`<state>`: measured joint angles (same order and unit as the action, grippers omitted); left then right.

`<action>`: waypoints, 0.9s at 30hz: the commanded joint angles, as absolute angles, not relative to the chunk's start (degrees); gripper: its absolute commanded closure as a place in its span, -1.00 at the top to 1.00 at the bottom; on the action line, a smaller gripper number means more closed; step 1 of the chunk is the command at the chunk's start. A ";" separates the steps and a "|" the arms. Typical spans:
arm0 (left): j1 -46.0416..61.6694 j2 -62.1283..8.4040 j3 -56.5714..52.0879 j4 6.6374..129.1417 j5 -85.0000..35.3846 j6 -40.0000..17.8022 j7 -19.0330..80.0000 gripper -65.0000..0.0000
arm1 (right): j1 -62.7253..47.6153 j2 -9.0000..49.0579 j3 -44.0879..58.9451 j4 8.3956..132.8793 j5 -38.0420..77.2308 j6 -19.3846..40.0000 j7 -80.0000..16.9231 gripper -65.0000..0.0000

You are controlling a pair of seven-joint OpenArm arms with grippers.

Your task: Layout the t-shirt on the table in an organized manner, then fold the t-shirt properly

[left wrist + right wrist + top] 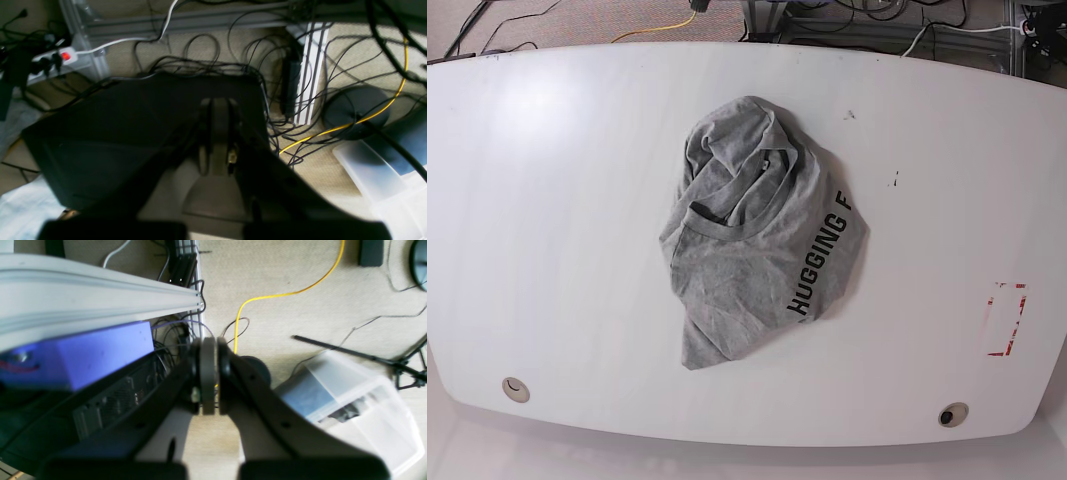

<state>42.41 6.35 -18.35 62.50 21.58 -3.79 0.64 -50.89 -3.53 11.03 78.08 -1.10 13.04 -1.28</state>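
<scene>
The heather-grey t-shirt lies crumpled in a heap at the middle of the white table, with its collar bunched up and the black lettering "HUGGING F" showing along its right side. Neither arm shows in the base view. My left gripper is shut and empty, hanging over a black case on the floor. My right gripper is also shut and empty, over carpet beside the table frame. Neither wrist view shows the t-shirt or the table.
The table has a red rectangular mark at the right and round holes near the front edge. Below the arms are tangled cables, a power strip, an aluminium rail, a purple box and a clear plastic bin.
</scene>
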 commanded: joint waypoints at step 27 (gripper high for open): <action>67.38 7.87 -15.60 102.81 12.00 -6.99 0.48 -1.00 | -71.60 -4.35 11.03 104.22 7.16 17.19 -0.48 -0.98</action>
<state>65.47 7.97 -15.42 100.05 12.12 -7.38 1.45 -69.38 -4.19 10.94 101.91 6.52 16.75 -1.43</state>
